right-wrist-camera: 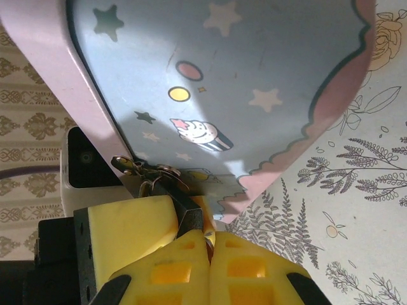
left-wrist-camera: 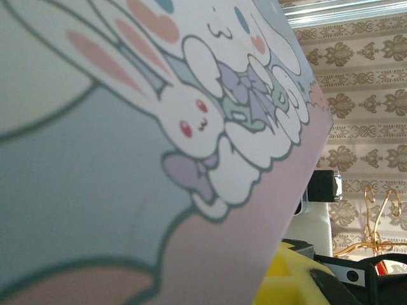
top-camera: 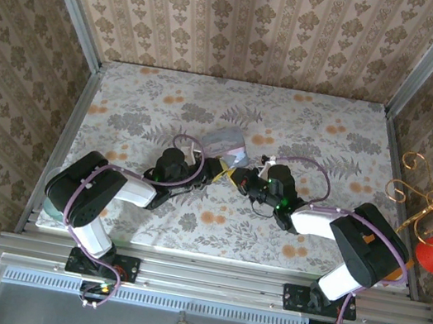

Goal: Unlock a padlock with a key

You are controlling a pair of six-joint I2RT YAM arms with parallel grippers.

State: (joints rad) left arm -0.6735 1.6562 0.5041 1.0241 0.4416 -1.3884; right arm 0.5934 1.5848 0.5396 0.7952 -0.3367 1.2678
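Near the middle of the floral bench (top-camera: 305, 136), about halfway between its left and right edges: a tiny blackish padlock (right-wrist-camera: 186, 206), boxy and dull, topped by a thin silvery shackle (right-wrist-camera: 149, 175). Hangs at the pink rim of a pale-blue cartoon tin (right-wrist-camera: 241, 76) printed with stars, a cupcake and white rabbits, and looks minute against it. Sits right at the tips of the right tool (right-wrist-camera: 210, 251), yellow fingers clenched together; anything pinched between them too small to make out. Flanked by a yellow finger (right-wrist-camera: 127, 229) of the left tool (top-camera: 213, 170), close against the dark body; released or grasping, impossible to tell. Tin tilted above the fern-patterned bench.
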